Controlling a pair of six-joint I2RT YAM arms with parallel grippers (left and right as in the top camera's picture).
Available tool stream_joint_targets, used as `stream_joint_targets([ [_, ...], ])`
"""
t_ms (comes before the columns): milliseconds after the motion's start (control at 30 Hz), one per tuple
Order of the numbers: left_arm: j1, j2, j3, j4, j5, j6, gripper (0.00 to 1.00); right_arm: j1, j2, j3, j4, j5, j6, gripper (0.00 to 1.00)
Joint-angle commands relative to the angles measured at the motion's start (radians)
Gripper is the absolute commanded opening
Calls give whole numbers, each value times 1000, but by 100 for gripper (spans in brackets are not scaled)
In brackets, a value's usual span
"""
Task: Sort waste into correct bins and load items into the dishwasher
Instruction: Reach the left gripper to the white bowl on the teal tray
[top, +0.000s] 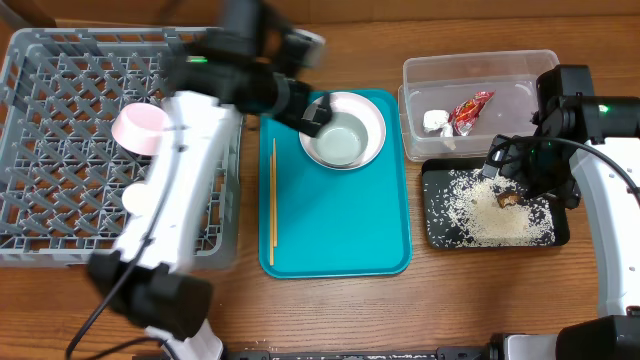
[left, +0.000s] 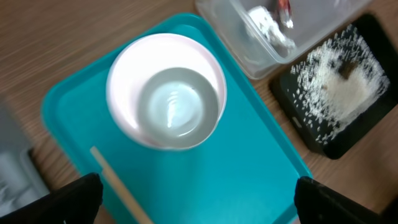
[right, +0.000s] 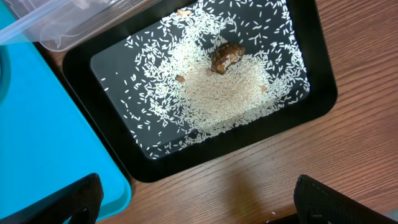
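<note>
Left hand (top: 316, 113) nearest: spread wide, empty, hovering above grey-green bowl (left: 177, 109), which sits nested in white plate (left: 121, 87) directly beneath. Right hand (top: 505, 165) likewise spread, empty, over black tray (right: 314, 93). Risk: closing pinches both rims; plate lifts, then drops.

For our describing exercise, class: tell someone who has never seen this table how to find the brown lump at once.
Right of the teal tray, in the overhead view, lies a black shallow tray beside a clear tub. Across it are scattered pale rice grains, and the brown lump sits on them. It is the only dark, chunky piece among tiny white grains.
</note>
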Motion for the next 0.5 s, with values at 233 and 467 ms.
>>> stream_joint_targets([
  [233,-176,296,3,122,-162,-22,90,-2,-20,24,1,6,-3,100],
  [467,-189,420,3,105,-213,-30,53,-2,-19,24,0,6,-3,100],
])
